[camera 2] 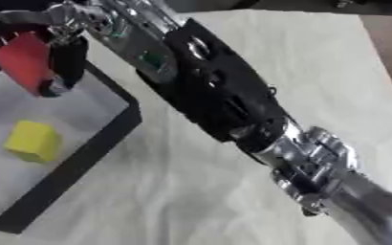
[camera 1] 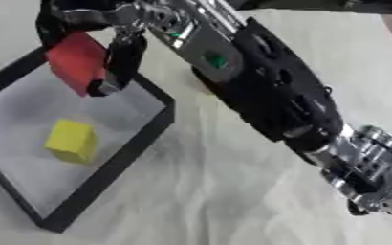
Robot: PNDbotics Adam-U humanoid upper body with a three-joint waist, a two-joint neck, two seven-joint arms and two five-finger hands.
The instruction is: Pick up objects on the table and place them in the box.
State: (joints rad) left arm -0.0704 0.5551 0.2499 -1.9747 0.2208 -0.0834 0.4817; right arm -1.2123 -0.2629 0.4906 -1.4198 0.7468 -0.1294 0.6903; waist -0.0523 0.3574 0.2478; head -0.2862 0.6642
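1. The table [camera 1: 233, 201] is covered with a pale, wrinkled cloth and fills most of both views; both views show a brown strip at the upper right edge.
2. The right arm [camera 1: 266, 91] comes in from the lower right and crosses the scene diagonally to the upper left. It is black with a silver joint near the lower right and hides much of the cloth behind it.
3. The box [camera 1: 115, 160] is a shallow tray with a black rim and a pale grey floor, lying on the left side of the table. The left eye view shows more of its floor and near corner; the right eye view cuts it off at the left edge.
4. The right hand [camera 1: 120, 52] is above the far corner of the box, its fingers curled around a red block [camera 1: 75, 60], which hangs tilted over the box floor.
5. A yellow block [camera 1: 70, 139] rests on the box floor, below the red block and apart from it.
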